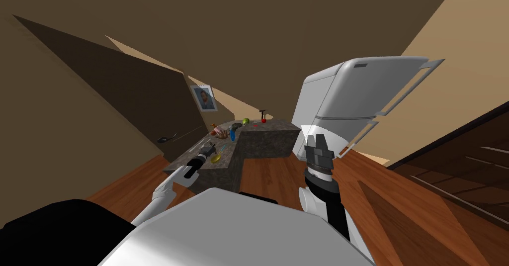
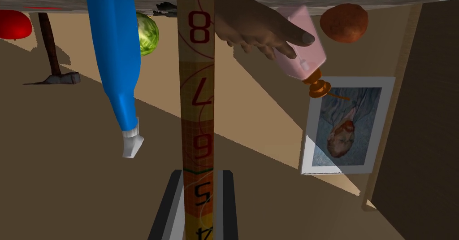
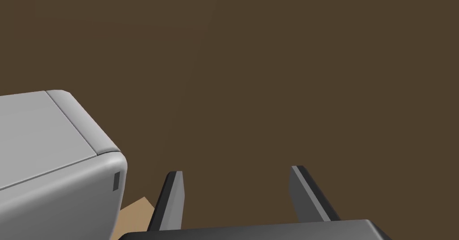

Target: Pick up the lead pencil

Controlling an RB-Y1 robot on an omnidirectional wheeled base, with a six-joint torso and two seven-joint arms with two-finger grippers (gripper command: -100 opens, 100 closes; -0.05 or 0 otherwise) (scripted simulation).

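The pencil is a long orange and yellow stick with dark red numerals along it. My left gripper is shut on it, both fingers pressing its sides, and it runs straight out past the fingertips. In the head view the left gripper is over the near end of the dark stone counter. Whether the pencil touches the counter cannot be told. My right gripper is raised beside the white fridge, its fingers standing open with nothing between them.
Beyond the pencil are a blue bottle, a green ball, a hammer, a red fruit, a pink bottle, a brown hand-shaped thing and an orange ball. A framed portrait hangs behind.
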